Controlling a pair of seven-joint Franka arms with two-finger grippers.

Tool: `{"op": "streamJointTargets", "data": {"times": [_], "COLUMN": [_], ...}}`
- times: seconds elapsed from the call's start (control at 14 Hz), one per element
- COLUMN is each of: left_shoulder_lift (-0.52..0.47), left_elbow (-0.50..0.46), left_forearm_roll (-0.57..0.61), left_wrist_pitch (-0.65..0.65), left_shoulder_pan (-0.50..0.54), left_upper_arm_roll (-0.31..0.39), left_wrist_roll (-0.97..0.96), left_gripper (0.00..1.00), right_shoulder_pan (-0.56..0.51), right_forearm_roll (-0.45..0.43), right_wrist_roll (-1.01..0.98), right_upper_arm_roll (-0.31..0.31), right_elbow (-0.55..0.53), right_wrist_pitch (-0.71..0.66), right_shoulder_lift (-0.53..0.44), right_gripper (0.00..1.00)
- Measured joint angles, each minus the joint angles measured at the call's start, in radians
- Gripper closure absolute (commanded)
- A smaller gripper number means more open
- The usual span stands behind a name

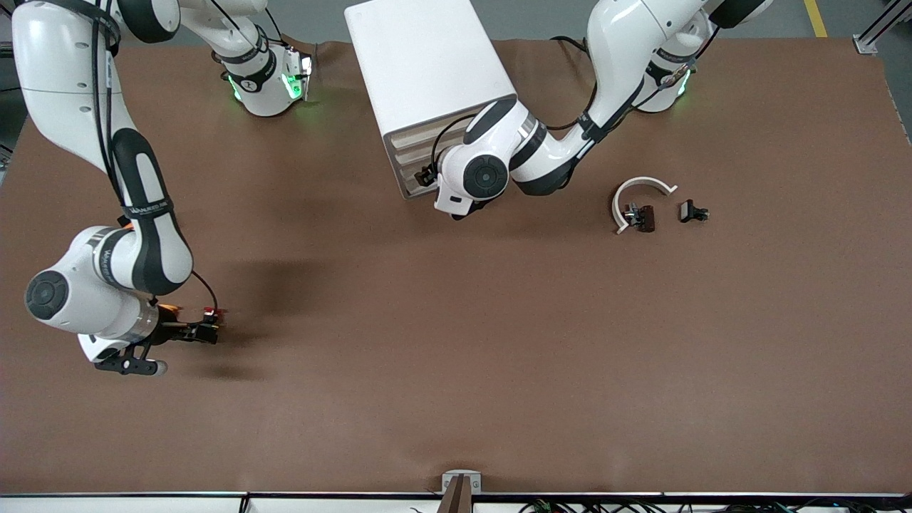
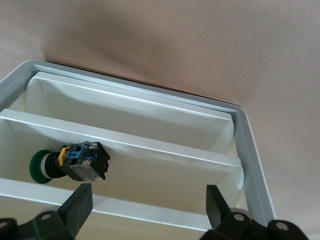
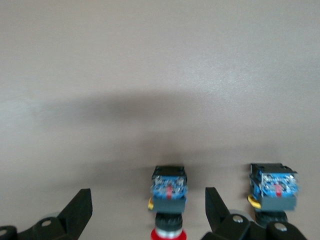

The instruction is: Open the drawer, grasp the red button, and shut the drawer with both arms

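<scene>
Brown desk fills the front view, and both of my arms are out over it. My right tool sits low over the desk in the lower part of that view, toward the right arm's end. Its fingers are spread wide and grip nothing. The button, red cap toward my wrist and bluish base away from it, stands between them without touching either one. A second button of the same build stands just beside it, outside the fingers, with its cap hidden from me.

My left tool is up at the front of the white cabinet, at the top middle of the front view. It too is wide open and empty. Past its fingers I look into the drawer, a white tray with a green-capped button lying on its side in it. How far out the drawer stands I cannot tell.

Toward the left arm's end of the desk lie a white curved piece, a dark part touching it, and a small black part near them.
</scene>
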Motion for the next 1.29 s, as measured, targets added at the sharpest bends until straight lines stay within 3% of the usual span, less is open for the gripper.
{"op": "streamJointTargets", "data": {"times": [0.36, 0.64, 1.0, 1.29], "left_shoulder_lift": [0.002, 0.0, -0.021, -0.139], "left_elbow": [0.005, 0.091, 0.191, 0.209], "left_forearm_roll": [-0.003, 0.001, 0.14, 0.233], "left_wrist_pitch": [-0.009, -0.014, -0.03, -0.1], "left_shoulder_pan": [0.011, 0.064, 0.105, 0.239], "left_upper_arm_roll": [0.002, 0.049, 0.131, 0.151], "left_wrist_roll": [-0.001, -0.001, -0.001, 0.007], "left_gripper": [0.0, 0.0, 0.0, 0.0], "right_shoulder_pan": [0.0, 0.0, 0.0, 0.0], "right_forearm_roll": [-0.046, -0.124, -0.137, -0.137], "right_wrist_roll": [-0.003, -0.004, -0.004, -0.004], "right_upper_arm_roll": [-0.012, -0.019, -0.025, -0.026], "right_elbow": [0.136, 0.22, 0.287, 0.288], "right_wrist_pitch": [-0.248, -0.451, -0.596, -0.669], "right_shoulder_lift": [-0.064, -0.14, -0.237, -0.29], "right_gripper": [0.0, 0.0, 0.0, 0.0]}}
